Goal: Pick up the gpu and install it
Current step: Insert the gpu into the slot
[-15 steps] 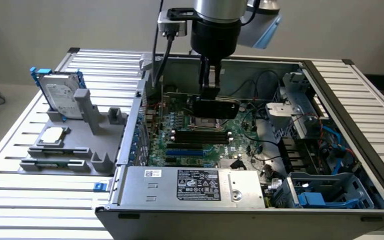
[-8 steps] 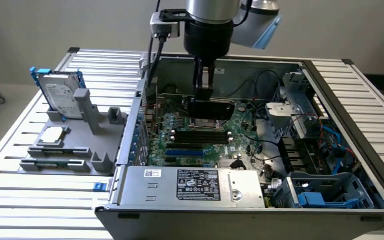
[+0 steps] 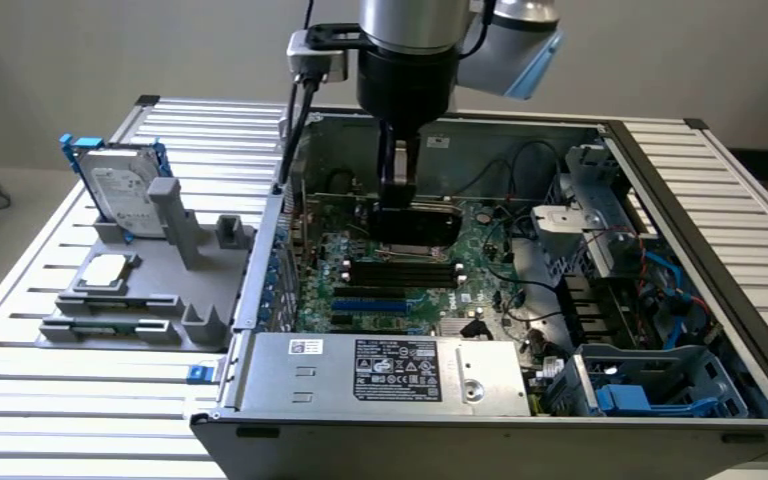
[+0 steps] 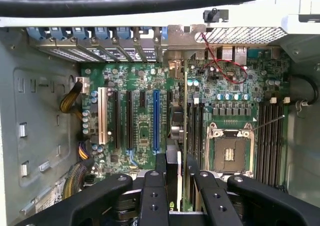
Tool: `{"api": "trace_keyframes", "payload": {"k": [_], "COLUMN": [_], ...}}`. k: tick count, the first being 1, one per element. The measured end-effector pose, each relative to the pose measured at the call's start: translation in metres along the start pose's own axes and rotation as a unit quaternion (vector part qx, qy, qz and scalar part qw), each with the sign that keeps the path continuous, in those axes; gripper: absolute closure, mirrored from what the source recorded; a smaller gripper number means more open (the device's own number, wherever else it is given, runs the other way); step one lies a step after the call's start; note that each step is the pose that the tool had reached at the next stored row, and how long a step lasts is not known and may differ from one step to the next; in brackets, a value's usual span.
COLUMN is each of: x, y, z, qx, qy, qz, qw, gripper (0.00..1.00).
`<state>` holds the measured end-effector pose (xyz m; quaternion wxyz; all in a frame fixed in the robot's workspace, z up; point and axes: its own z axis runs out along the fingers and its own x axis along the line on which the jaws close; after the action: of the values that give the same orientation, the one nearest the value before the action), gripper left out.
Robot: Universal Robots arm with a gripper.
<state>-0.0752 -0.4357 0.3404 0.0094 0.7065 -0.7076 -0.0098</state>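
Note:
The gpu (image 4: pixel 173 136) shows edge-on in the wrist view as a thin dark card. It runs from between my fingers (image 4: pixel 160 178) toward the slotted rear brackets of the case. My gripper (image 4: pixel 175 175) is shut on it. The card sits between the blue expansion slot (image 4: pixel 156 121) and the CPU socket (image 4: pixel 227 151). In the exterior view my gripper (image 3: pixel 398 205) reaches down into the open computer case (image 3: pixel 704 250) near its back wall. There the gpu (image 3: pixel 348 202) stands upright just over the motherboard.
A silver hard drive in a blue frame (image 3: pixel 124 190) stands on a grey holder (image 3: pixel 131 300) at the exterior view's left. The power supply (image 3: pixel 384 370) fills the case's near side. A drive cage and cables (image 3: pixel 598 230) crowd the right. Black memory sticks (image 3: pixel 398 270) lie near the card.

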Motion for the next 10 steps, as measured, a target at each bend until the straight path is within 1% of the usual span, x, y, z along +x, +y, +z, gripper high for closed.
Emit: {"api": "trace_keyframes", "payload": {"k": [3,10], "x": [0.0026,0.0028], "y": [0.0031,0.0036], "z": [0.0009,0.0009], "qx": [0.0018,0.0020], "qy": [0.0000,0.0000], "qz": [0.000,0.000], "qw": [1.0000,1.0000], "gripper": [0.74,0.74]}}
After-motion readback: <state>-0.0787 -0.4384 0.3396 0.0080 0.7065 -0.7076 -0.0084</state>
